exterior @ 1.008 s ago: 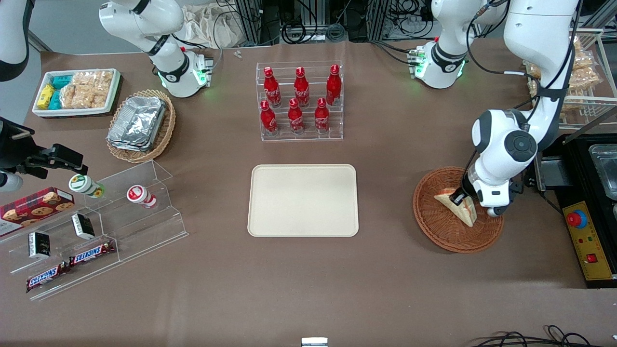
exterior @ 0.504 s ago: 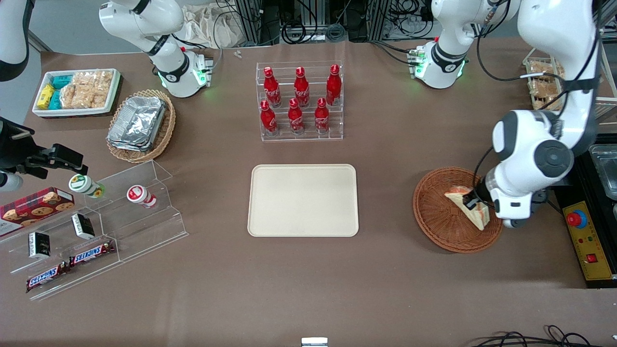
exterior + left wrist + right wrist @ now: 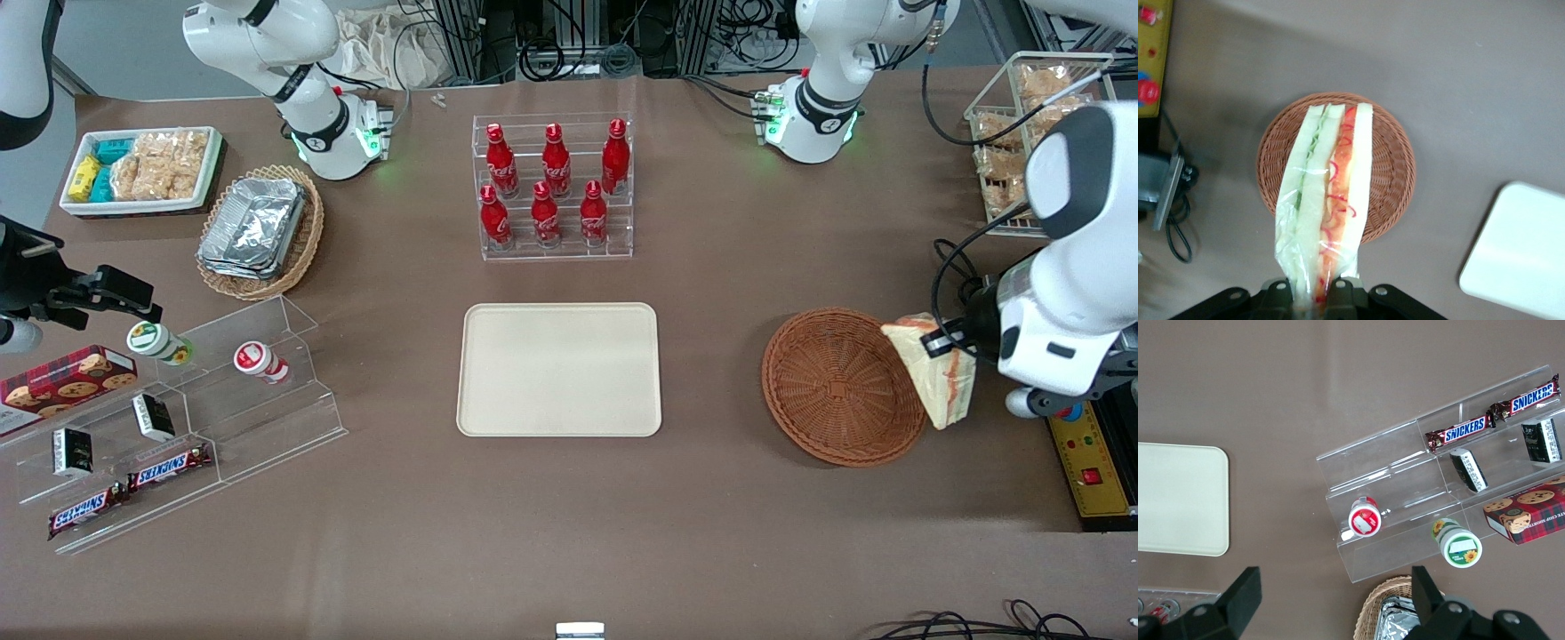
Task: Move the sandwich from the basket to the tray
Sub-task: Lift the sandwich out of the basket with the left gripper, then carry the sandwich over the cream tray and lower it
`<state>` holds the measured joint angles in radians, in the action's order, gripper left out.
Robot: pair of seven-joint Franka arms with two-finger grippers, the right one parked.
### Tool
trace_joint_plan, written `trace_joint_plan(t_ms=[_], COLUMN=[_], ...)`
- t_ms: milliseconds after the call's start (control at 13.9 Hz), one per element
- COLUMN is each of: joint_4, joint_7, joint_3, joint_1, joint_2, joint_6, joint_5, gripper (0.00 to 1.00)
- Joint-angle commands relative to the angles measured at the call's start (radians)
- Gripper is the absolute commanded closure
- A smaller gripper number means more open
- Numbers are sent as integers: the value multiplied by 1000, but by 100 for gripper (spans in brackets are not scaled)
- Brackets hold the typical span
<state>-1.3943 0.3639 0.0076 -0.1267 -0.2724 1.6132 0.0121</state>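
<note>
Pincer (image 3: 944, 340) with sandwich (image 3: 933, 380) above brown table (image 3: 569, 524)

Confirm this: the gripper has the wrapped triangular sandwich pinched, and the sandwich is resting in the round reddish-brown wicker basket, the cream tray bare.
Not quite. The gripper does pinch the wrapped triangular sandwich, but the sandwich is lifted clear of the round reddish-brown wicker basket, hanging past its rim; the front view shows the basket empty. The cream tray is bare.
</note>
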Motion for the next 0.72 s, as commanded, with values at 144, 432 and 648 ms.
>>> trace_joint_plan(t_ms=[144, 432, 648], joint_4=[38, 124, 129], joint_7=[-65, -39, -7], joint_3=[-208, -365, -362], joint_1=[-5, -13, -106], joint_2=[-73, -233, -342], joint_6=[-16, 14, 146], joint_5=[12, 14, 20], gripper=[100, 100, 100])
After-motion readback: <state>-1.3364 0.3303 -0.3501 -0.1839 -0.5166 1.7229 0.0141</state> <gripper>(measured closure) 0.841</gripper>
